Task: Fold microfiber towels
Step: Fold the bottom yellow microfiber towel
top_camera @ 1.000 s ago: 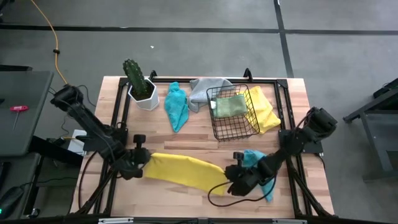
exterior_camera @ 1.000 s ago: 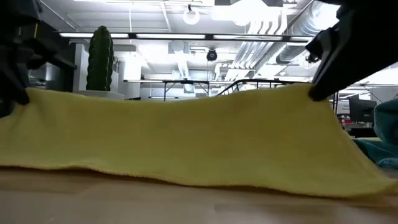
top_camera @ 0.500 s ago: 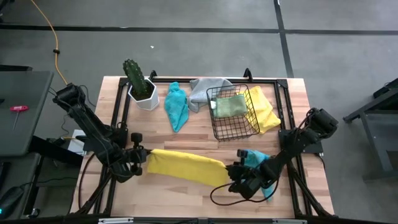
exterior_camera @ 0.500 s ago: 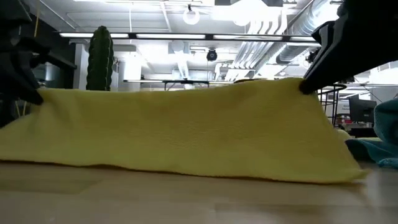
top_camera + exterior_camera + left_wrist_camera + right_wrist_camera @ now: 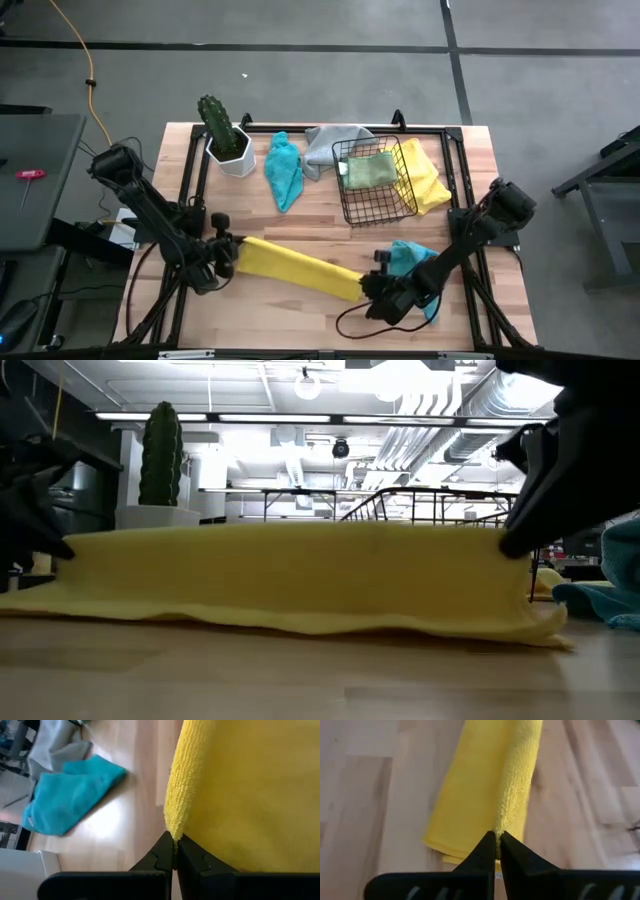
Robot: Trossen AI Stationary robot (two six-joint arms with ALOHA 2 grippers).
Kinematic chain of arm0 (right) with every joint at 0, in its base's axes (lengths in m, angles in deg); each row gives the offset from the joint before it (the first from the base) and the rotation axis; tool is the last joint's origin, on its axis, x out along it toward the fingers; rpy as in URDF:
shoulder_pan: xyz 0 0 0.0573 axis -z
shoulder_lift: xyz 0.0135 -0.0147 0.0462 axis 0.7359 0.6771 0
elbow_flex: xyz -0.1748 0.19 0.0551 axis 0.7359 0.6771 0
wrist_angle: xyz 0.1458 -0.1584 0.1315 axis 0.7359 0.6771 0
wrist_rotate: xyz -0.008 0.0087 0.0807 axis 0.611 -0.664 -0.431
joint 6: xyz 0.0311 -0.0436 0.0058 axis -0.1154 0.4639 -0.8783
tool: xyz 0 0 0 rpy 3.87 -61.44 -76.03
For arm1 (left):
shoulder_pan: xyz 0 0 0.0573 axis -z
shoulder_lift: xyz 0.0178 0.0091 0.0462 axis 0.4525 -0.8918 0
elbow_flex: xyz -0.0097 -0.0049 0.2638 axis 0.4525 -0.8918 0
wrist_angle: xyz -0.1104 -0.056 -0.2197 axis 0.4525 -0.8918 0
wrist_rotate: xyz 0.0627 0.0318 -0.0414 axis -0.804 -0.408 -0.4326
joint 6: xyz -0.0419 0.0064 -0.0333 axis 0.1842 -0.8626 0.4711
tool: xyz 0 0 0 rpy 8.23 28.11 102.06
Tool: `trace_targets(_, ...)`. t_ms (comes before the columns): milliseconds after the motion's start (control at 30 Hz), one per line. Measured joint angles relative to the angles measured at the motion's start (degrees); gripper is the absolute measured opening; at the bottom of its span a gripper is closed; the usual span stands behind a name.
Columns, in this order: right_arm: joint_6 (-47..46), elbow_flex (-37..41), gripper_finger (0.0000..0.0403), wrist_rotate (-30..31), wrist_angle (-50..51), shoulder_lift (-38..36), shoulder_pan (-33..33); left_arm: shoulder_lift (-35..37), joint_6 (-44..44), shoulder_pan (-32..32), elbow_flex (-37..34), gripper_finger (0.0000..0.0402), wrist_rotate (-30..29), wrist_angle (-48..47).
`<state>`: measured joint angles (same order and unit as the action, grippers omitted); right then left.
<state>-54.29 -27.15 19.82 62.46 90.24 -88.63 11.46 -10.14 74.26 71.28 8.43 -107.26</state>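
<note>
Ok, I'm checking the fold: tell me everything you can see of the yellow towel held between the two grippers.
The yellow towel is a nubby microfiber cloth, stretched into a long band across the table's front. The left gripper pinches one end, the right gripper the other, both shut on its upper edge. Its lower edge rests on the wood in soft waves, layers doubled.

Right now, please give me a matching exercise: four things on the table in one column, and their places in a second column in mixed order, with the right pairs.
Things:
1. yellow towel
2. light green towel
3. cactus
4. grey towel

Places:
A. in a white pot at the table's far left corner
B. inside the black wire basket
C. stretched between the left gripper and right gripper
D. beside the basket, partly under it

Pairs: 1-C, 2-B, 3-A, 4-D
</note>
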Motion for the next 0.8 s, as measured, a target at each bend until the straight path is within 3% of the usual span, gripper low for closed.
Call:
trace_targets(367,-1.3,0.0,0.0,-5.8,-4.4,1.9,-0.4,-5.7,-1.8,0.4,0.1,0.0,12.2,8.4)
trace_targets(600,-5.0,0.0,0.0,-8.1,-4.6,1.9,-0.5,-6.4,-1.9,0.4,0.4,0.0001,12.3,10.1)
trace_targets(800,-4.7,0.0,0.0,-8.3,-3.5,1.9,-0.4,-6.3,-2.7,0.4,5.2,0.0001,14.7,6.9)
